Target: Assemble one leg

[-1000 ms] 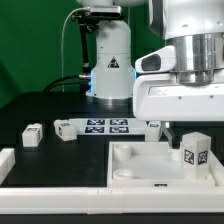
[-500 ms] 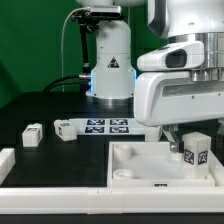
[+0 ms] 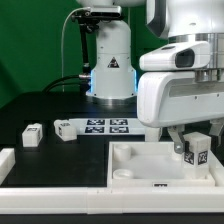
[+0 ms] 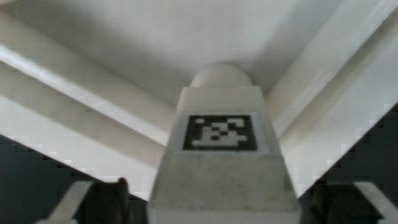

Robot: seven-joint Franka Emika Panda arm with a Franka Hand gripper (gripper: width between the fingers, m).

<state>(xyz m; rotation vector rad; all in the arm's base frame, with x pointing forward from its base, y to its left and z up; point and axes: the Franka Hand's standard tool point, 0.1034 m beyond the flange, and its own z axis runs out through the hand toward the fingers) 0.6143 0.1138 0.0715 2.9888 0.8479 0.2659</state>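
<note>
My gripper (image 3: pixel 196 156) is closing around a leg (image 3: pixel 196 149), a small white block-peg with a black-and-white tag. The leg stands upright in the near corner of the big white tray (image 3: pixel 128 160) at the exterior view's right. In the wrist view the leg (image 4: pixel 221 130) fills the middle, tag facing the camera, with a dark finger on each side at my gripper (image 4: pixel 221 205). The tray's raised rims (image 4: pixel 71 80) run behind it.
Another leg (image 3: pixel 33 135) lies on the dark table at the exterior view's left. A further one (image 3: pixel 64 129) sits beside the marker board (image 3: pixel 106 125). A white part (image 3: pixel 6 160) lies at the left edge. The robot base (image 3: pixel 110 60) stands behind.
The arm's wrist has turned. The leg stays at nearly the same spot in the tray's corner.
</note>
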